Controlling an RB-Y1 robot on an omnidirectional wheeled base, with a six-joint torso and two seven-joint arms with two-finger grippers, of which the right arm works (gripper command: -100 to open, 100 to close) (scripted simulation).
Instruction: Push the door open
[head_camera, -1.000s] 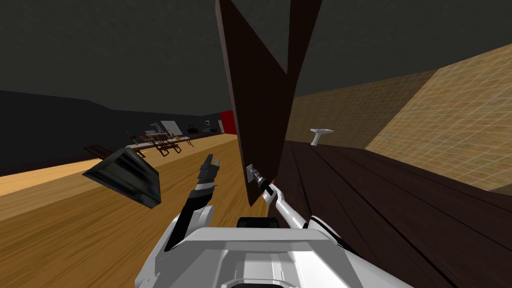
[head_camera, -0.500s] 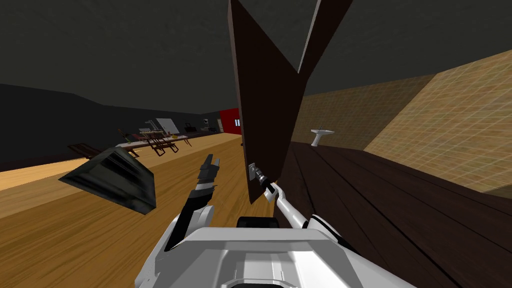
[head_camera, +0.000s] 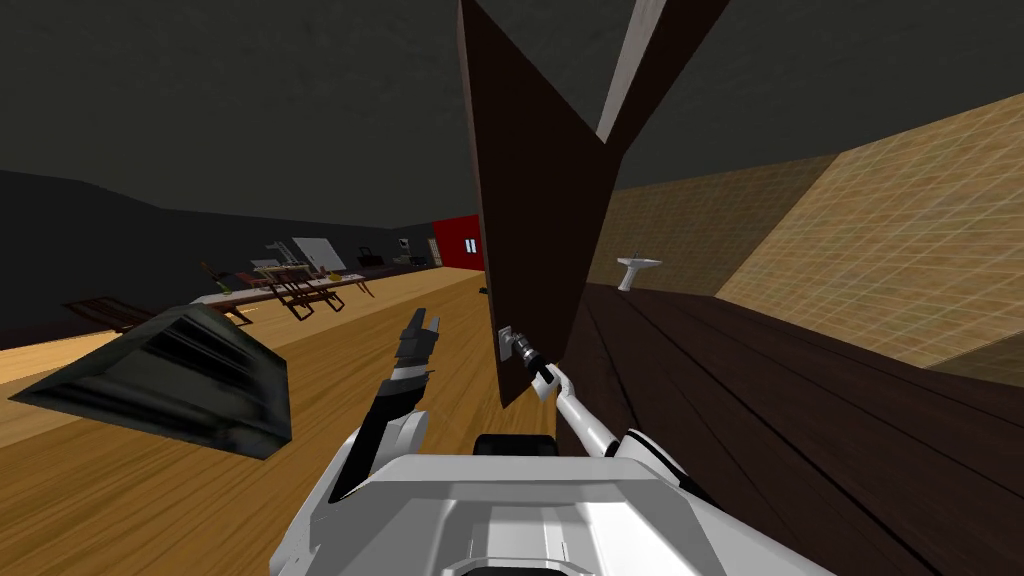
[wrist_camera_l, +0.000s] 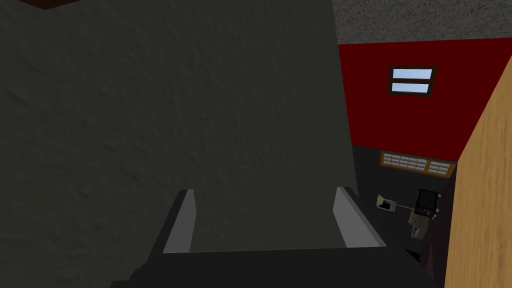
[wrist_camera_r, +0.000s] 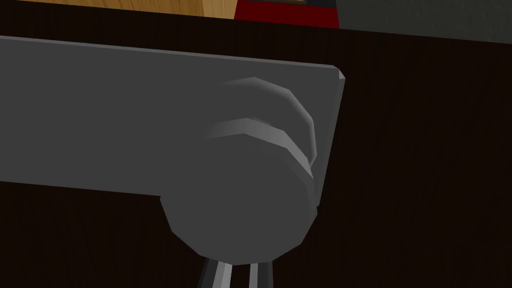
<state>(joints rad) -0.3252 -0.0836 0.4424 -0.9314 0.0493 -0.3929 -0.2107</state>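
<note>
Dark brown door (head_camera: 535, 200) is seen at 12 o'clock, standing ajar, its edge toward the head camera. Its grey knob (wrist_camera_r: 240, 200), mounted on a grey plate (wrist_camera_r: 125, 110), is touched by the right gripper (wrist_camera_r: 237, 275), fingers drawn narrow (tips hidden behind the knob). The left gripper (head_camera: 422, 325) is parked at 9 o'clock of the knob, clear of the door, fingers spread wide.

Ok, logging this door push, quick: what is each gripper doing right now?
Left gripper: open, holding nothing.
Right gripper: shut, tips at the door knob.
</note>
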